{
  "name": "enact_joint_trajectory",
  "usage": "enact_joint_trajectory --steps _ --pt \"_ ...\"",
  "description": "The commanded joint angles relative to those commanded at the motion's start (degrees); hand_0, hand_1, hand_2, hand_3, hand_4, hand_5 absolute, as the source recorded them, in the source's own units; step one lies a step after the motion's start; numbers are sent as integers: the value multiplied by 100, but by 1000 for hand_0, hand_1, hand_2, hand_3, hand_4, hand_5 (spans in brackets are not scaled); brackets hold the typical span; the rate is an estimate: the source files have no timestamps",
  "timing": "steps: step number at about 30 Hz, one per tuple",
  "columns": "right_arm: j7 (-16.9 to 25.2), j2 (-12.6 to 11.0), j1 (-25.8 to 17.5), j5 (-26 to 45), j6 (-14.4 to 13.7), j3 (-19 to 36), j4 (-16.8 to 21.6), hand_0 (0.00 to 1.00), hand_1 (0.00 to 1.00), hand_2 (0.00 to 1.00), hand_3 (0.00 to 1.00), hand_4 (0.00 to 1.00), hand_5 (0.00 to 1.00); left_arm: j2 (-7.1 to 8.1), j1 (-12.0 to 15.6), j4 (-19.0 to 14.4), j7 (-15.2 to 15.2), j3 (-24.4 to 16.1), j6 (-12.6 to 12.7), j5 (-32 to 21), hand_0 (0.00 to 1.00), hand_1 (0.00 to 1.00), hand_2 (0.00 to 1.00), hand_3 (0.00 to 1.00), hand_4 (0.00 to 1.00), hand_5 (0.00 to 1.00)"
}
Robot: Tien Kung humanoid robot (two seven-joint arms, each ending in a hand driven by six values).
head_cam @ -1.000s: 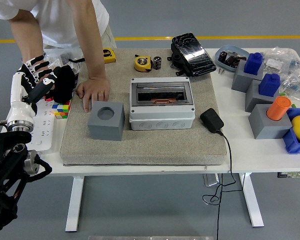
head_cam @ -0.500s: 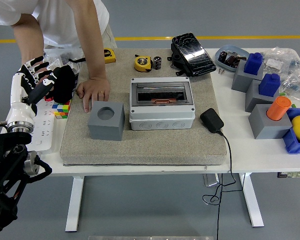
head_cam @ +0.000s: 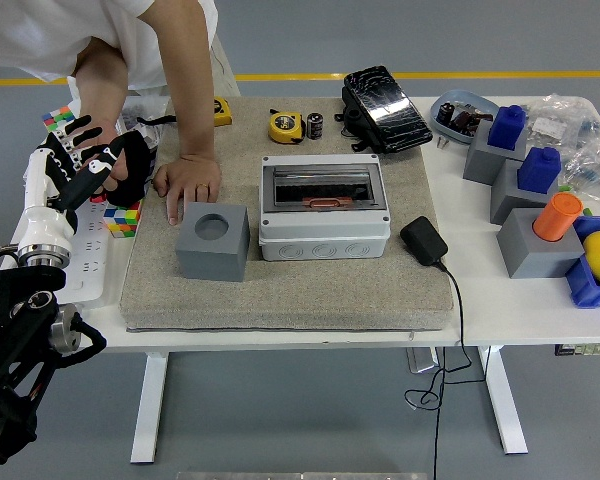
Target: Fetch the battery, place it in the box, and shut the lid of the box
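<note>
The battery (head_cam: 314, 125), a small dark cylinder, stands at the far side of the beige mat (head_cam: 280, 290), next to a yellow tape measure (head_cam: 285, 126). The grey box (head_cam: 323, 232) sits mid-mat; its lid with a see-through window (head_cam: 322, 186) lies down over it. My left hand (head_cam: 68, 165) hovers off the mat's left edge, fingers spread and empty, far from the battery. A person's bare hand (head_cam: 128, 165) is right beside it. The person's other hand (head_cam: 185, 185) rests flat on the mat.
A grey block with a round hole (head_cam: 212, 255) stands left of the box. A black adapter (head_cam: 423, 241) and its cable lie to the box's right. A black case (head_cam: 382, 95), a colour cube (head_cam: 123, 216), a white power strip (head_cam: 88, 262) and grey-blue blocks (head_cam: 520, 170) surround the mat.
The person has leaned further left over the table, and the hand beside mine has shifted slightly. My left hand has barely moved. The battery and box are unchanged.
</note>
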Motion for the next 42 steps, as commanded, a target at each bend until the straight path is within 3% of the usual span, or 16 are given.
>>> enact_joint_trajectory --steps 35,42 --pt "3 -12 83 0 -4 -4 8 676 722 716 689 998 695 8 -10 -159 66 -43 -32 55 758 588 704 712 939 294" --pt "-9 -60 285 89 11 -286 17 678 722 716 689 998 696 162 -166 -119 84 83 -33 66 759 587 703 711 938 292"
